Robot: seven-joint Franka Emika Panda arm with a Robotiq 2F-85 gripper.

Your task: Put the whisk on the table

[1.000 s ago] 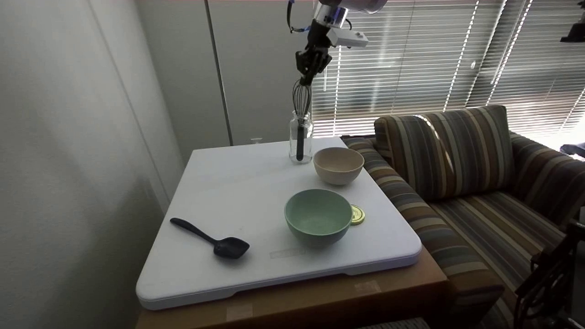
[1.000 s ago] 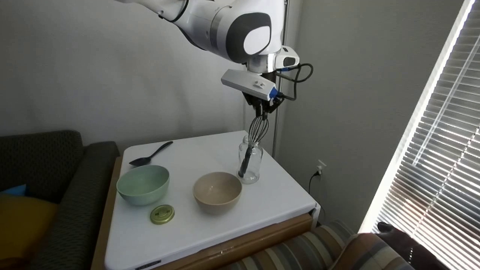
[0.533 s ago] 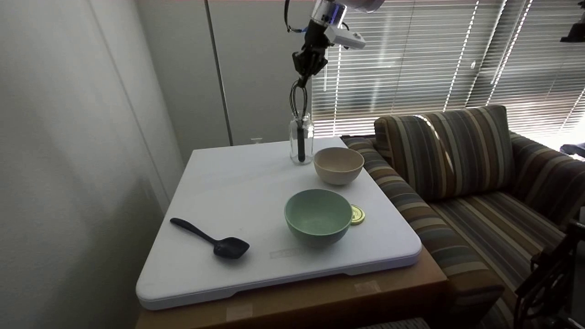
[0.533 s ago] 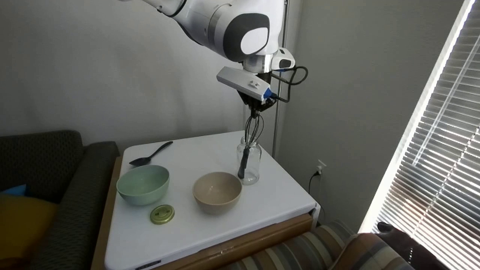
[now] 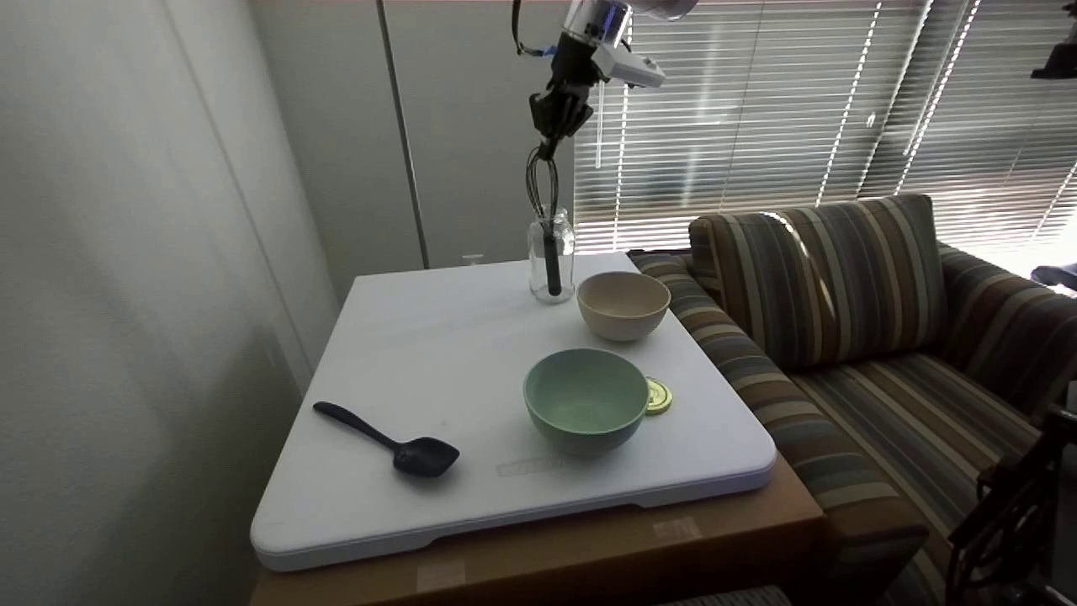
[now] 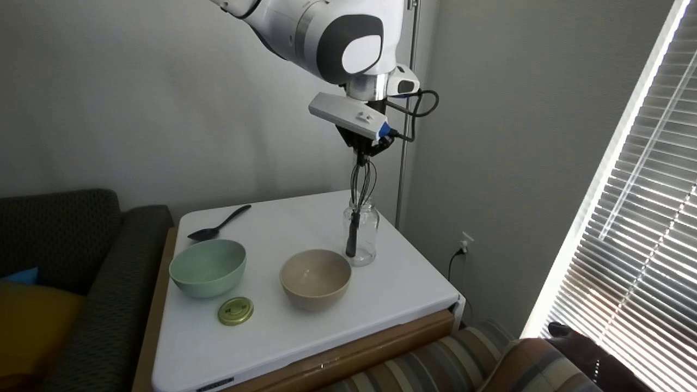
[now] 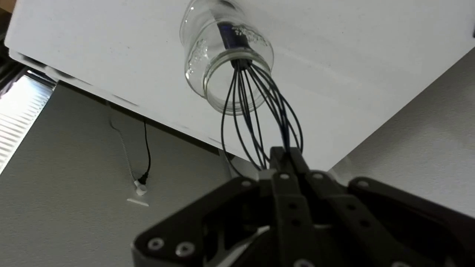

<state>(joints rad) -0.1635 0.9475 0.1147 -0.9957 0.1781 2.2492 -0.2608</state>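
Tool (image 7: 286, 154) was clenched on the wire head of the whisk (image 7: 241, 64); in the wrist view its fingers met closely at the far end of the loops, wires running in between. Tool pointed downward, a little aslant, under the white arm (image 6: 348, 43). Whisk was inverted: loops up, dark handle down inside a clear glass jar (image 6: 367, 235), most of the wire head standing above the jar's mouth. Handle leaned slightly; its lower end was close to the jar's floor, contact not determinable. Jar appeared upright on the white bench (image 5: 404, 337), near a corner. Tan bowl (image 5: 623, 307) sat just beside the jar. Green bowl (image 5: 586, 400) sat farther along, with a gold lid (image 6: 236, 311) lying flat just beside it; in an exterior view the lid (image 5: 660, 396) was partly hidden behind that bowl. Black spoon (image 5: 411, 454) lay on the bench well apart from the whisk, its head nearer the green bowl than its handle was. Bench top rested on a brown base (image 5: 547, 547). Striped armchair (image 5: 875, 404) stood alongside, with window blinds (image 5: 724, 151) behind it. Dark sofa (image 6: 130, 256) showed near the bench in an exterior view.
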